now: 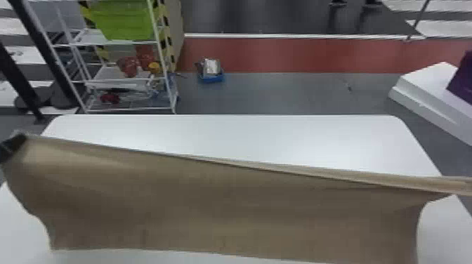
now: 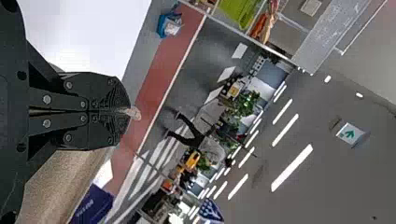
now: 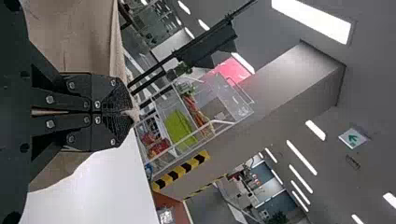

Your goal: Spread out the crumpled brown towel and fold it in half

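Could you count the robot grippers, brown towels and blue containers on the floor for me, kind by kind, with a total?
Grippers: 2 (left gripper, right gripper)
Brown towel: 1
Blue container on the floor: 1
Total: 4

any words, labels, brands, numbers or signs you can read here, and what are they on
No words or numbers are readable.
Ceiling sign, left wrist view: green arrow.
Ceiling sign, right wrist view: green arrow.
Purple object: pale print, too blurred to read.
Towel: no lettering visible.
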Robot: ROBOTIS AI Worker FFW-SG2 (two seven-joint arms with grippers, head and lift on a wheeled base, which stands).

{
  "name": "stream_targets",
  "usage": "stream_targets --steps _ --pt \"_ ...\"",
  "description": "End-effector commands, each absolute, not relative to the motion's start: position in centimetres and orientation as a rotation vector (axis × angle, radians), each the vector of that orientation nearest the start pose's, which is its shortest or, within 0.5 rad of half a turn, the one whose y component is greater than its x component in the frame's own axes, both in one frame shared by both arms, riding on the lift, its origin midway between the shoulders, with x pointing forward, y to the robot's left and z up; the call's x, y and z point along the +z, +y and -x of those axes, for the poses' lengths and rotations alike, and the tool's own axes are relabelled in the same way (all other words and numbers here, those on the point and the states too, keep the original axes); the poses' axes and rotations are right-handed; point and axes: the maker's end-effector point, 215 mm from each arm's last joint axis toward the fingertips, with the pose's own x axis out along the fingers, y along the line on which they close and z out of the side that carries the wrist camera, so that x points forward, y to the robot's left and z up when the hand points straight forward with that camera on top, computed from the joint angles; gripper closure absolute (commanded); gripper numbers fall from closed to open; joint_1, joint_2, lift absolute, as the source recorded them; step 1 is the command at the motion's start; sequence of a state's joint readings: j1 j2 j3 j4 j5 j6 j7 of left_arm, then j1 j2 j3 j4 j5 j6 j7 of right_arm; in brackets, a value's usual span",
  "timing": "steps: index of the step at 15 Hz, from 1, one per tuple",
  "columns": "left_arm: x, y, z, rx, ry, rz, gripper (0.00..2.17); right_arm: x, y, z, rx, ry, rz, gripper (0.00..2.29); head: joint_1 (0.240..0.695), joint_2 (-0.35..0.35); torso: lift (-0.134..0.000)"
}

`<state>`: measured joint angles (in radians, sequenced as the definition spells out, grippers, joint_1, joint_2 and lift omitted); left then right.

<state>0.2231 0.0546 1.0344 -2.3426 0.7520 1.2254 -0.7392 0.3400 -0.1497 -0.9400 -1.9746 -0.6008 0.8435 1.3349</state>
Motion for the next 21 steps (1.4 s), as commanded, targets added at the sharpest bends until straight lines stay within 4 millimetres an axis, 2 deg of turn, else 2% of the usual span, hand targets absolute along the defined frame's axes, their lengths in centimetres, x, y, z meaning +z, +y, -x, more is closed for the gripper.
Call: stream_targets --steps 1,3,5,7,11,13,14,16,18,21 --pt "-21.1 41.1 -32.9 -0.305 0.194 0.643 1.36 -24.6 -41.9 -29.2 0.64 0.079 -0.598 2.25 0.695 0.007 -0.124" --pt "-19.7 40.6 -30.4 -0.326 0.186 0.662 1.36 -22.8 -43.2 -26.8 0.62 0.053 -0.608 2.25 0.695 -0.006 -0.124" --pt "-19.0 40.6 -29.1 -0.34 0.168 0.685 1.36 -21.4 -44.6 -25.0 0.595 0.03 -0.658 2.25 0.695 -0.041 -0.124" --pt "-18.7 41.0 -28.2 -0.34 0.159 0.696 1.36 -20.3 -45.0 -23.8 0.583 0.032 -0.663 2.25 0.695 -0.075 -0.124" --pt "-18.3 43.0 -26.6 -0.309 0.141 0.699 1.36 -19.8 -45.1 -21.2 0.55 0.039 -0.719 2.25 0.695 -0.098 -0.124" --pt "-17.9 43.9 -26.4 -0.294 0.139 0.679 1.36 -19.3 -45.1 -20.4 0.54 0.04 -0.723 2.25 0.695 -0.073 -0.124" --pt "-18.0 44.2 -26.6 -0.289 0.142 0.673 1.36 -19.7 -45.1 -20.5 0.53 0.053 -0.718 2.25 0.695 -0.061 -0.124" --pt "-19.3 44.3 -28.0 -0.275 0.174 0.667 1.36 -21.0 -44.4 -21.8 0.541 0.075 -0.704 2.25 0.695 -0.029 -0.124" --pt "-20.3 43.2 -28.8 -0.307 0.187 0.701 1.36 -22.8 -42.4 -23.6 0.584 0.12 -0.712 2.25 0.695 -0.011 -0.124" --pt "-21.8 40.2 -29.1 -0.376 0.232 0.739 1.35 -26.2 -40.1 -28.1 0.577 0.176 -0.664 2.25 0.695 0.009 -0.124"
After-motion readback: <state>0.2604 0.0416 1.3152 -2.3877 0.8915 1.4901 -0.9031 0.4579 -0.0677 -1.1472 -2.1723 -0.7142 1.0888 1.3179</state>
